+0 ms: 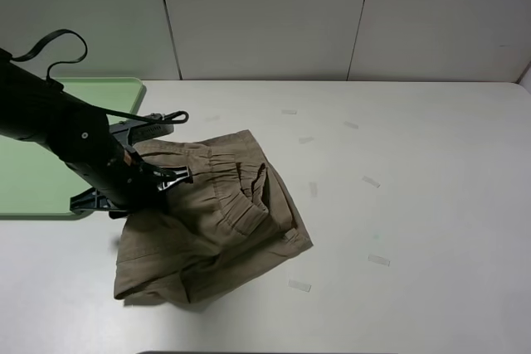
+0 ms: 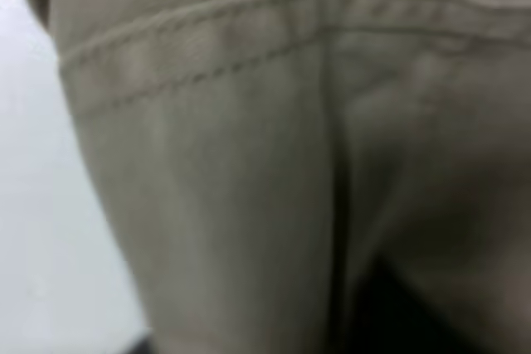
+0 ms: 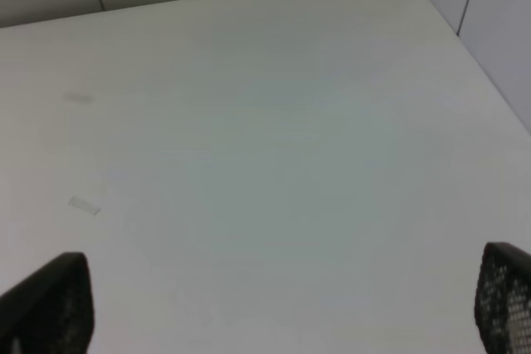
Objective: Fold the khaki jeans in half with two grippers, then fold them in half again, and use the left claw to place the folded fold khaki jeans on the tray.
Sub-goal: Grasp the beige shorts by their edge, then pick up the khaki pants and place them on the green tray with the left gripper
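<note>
The khaki jeans (image 1: pixel 211 217) lie folded and bunched on the white table, left of centre, with the gathered waistband on top. My left gripper (image 1: pixel 112 202) reaches down onto their left edge, beside the mint-green tray (image 1: pixel 41 176). Its jaws are hidden under the arm. The left wrist view is filled with a close-up of the jeans' stitched fabric (image 2: pixel 249 163), which looks held up near the camera. My right gripper (image 3: pixel 282 304) is out of the exterior view. In the right wrist view it hangs open and empty above bare table, its fingertips (image 3: pixel 50 304) far apart.
The tray lies at the table's left edge, partly under the left arm (image 1: pixel 50 118). Several small clear tape strips (image 1: pixel 379 260) are stuck to the table right of the jeans. White wall panels stand behind the table.
</note>
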Motion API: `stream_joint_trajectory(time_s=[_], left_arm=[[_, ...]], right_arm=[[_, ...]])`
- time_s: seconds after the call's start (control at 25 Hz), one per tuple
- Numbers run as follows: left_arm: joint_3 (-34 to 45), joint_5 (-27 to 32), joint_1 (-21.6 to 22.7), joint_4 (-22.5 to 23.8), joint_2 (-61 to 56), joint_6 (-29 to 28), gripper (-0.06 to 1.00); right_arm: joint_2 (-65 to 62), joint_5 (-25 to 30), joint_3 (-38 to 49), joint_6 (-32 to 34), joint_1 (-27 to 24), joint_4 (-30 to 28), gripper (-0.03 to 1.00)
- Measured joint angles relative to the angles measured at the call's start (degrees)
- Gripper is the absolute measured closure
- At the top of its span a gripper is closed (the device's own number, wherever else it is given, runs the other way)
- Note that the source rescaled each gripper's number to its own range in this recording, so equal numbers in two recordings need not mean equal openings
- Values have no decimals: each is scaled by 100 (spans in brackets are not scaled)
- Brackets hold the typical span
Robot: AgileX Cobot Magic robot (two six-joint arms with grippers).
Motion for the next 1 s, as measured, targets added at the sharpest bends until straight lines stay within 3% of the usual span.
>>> stream_joint_trajectory(time_s=[0.04,0.08,0.24,0.44,0.72,1.0], left_arm=[[-14,31,0,-7,-36,6,78],[-25,87,0,-7,-87,6,80],[-190,620,90,5,-364,213,80],[-511,1469,432,22,-892,1060,80],[-642,2166,1467,53,-1404,2203,80],[-794,2313,2622,53,-1407,3458,80]], right_arm=[[0,0,0,0,0,0,-3],[0,0,0,0,0,0,-3],[0,0,0,0,0,0,-3],[0,0,0,0,0,0,-3],[0,0,0,0,0,0,-3],[0,0,0,0,0,0,-3]])
